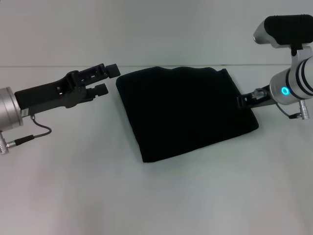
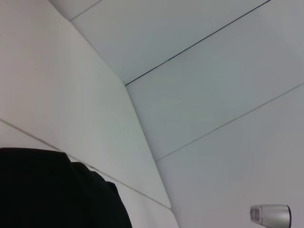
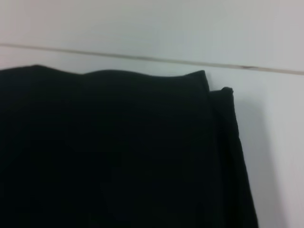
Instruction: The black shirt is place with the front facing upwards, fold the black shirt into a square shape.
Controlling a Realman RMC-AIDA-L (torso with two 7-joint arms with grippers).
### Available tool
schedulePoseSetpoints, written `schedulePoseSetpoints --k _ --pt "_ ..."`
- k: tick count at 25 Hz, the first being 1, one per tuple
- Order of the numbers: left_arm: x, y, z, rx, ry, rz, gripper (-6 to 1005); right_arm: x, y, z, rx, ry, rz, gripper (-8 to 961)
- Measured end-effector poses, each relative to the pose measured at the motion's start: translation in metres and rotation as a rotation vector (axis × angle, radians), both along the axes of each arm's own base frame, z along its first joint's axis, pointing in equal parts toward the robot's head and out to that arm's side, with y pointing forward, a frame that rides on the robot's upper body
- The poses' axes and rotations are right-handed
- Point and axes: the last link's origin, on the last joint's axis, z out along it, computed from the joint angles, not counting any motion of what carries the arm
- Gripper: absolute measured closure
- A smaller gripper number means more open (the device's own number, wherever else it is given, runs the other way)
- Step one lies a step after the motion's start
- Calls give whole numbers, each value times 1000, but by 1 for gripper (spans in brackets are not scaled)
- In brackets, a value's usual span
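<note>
- Lying on the white table [image 1: 73, 196]: the black shirt [image 1: 183, 110], folded into a compact, roughly square packet, set a little askew so its corners point diagonally in the head view. No lettering or label shows on the upward face.
- Shirt edges: far edge slightly wavy; right-hand edge shows stacked layers, one fold standing a touch proud of the other at the far right corner, seen closely in the right wrist view [image 3: 118, 156].
- Shirt position: about the middle of the table, between the two arms, its far edge close to the seam where the table meets the back wall [image 1: 146, 29].
- Left gripper [image 1: 106, 79]: held at the robot's left of the shirt, near its far left corner, pointing toward it. Two black fingers [image 1: 113, 70] stand parted with a clear gap between them; nothing is between them and they do not touch the cloth.
- Left wrist view: a corner of the black cloth [image 2: 52, 190] at the frame's edge, otherwise white panels; a small silver part [image 2: 270, 216] sits at the frame's corner, and what it is cannot be told.
- Right gripper [image 1: 247, 99]: at the shirt's right-hand edge, most likely touching the cloth. Its fingers are mostly hidden against the black fabric; whether they are parted or closed, or have hold of the shirt, cannot be told.
- Right arm [image 1: 293, 85]: silver cuff with a lit blue ring, at the right of the view.
</note>
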Motion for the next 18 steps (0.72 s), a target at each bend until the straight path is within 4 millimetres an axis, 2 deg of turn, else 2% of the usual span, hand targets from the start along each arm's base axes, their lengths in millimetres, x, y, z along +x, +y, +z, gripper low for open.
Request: schedulePoseSetpoints --k 4,7,10,14,16,18 --pt "-1 0 -1 -2 -2 3 49 6 1 7 27 -64 -45 838" --pt "-1 -1 0 -1 -5 3 50 4 4 21 63 -55 -76 767" --pt "-3 -2 2 6 -12 8 51 -6 2 37 99 18 -52 696" --pt "-9 -7 2 -11 -14 17 52 -15 -16 56 100 246 23 601" --pt "-15 -13 -1 -48 -13 25 53 -7 -30 63 89 404 50 560" --pt "-22 -22 -7 -101 -7 37 54 9 -50 76 92 629 115 525"
